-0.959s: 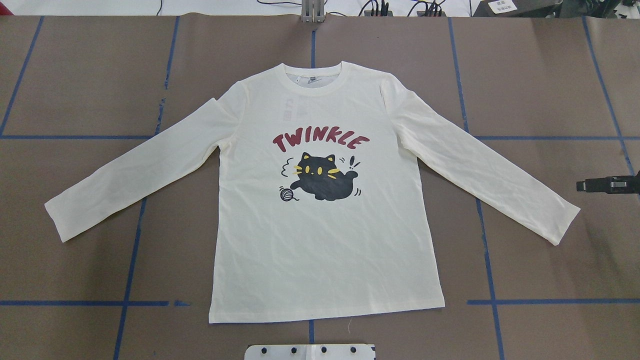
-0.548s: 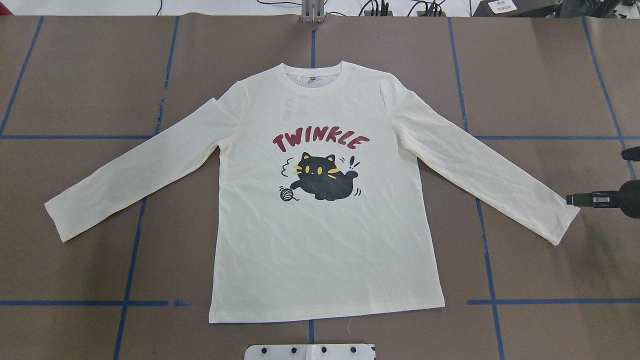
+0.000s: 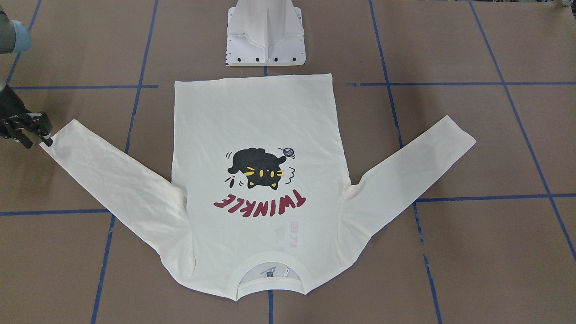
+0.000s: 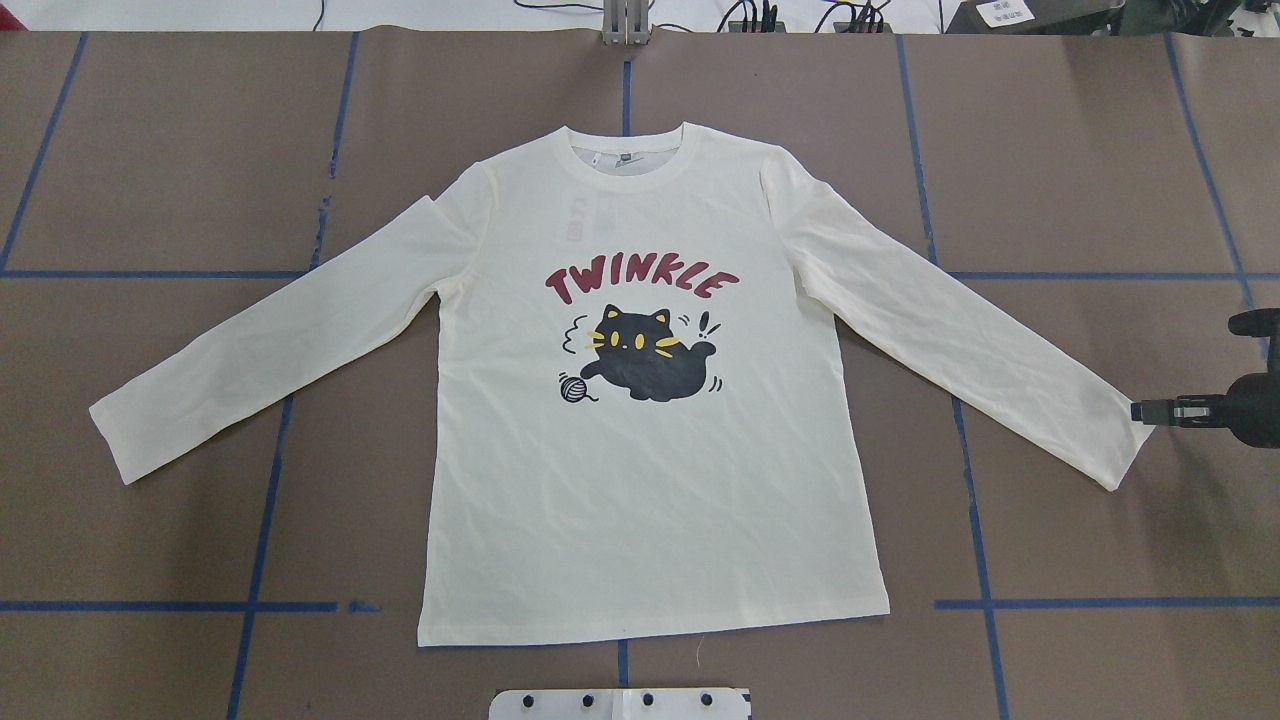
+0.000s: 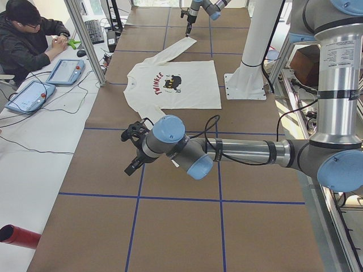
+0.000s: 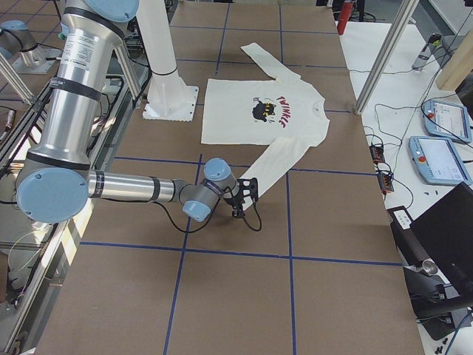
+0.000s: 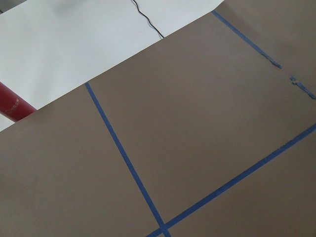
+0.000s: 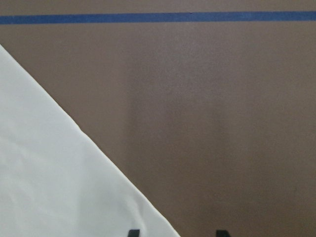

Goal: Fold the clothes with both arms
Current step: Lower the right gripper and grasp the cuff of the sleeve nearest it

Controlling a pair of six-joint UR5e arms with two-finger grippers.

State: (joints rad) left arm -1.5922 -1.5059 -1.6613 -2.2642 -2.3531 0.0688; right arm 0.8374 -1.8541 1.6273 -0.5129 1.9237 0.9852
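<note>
The T-shirt [image 4: 650, 500] lies flat, print up, centred on the counter [image 4: 150, 150]. The right gripper [image 4: 1142, 410] is at its 3 o'clock cuff [image 4: 1118, 450], jaws apart. It should straddle both cuff layers squarely before pinching; the left gripper [image 5: 131, 161] jaws stand wide open.

Brown surface [image 4: 150, 150] gridded with blue tape [image 4: 150, 606]. White pedestal [image 3: 265, 33] at 12 o'clock, front view. Left view: seated person [image 5: 25, 37] at 10 o'clock, two pendants [image 5: 65, 71] and a keyboard [image 5: 93, 31] nearby; red tube [image 5: 20, 236] at 8 o'clock. Right view: dark screen [image 6: 443, 237] at 4 o'clock.
</note>
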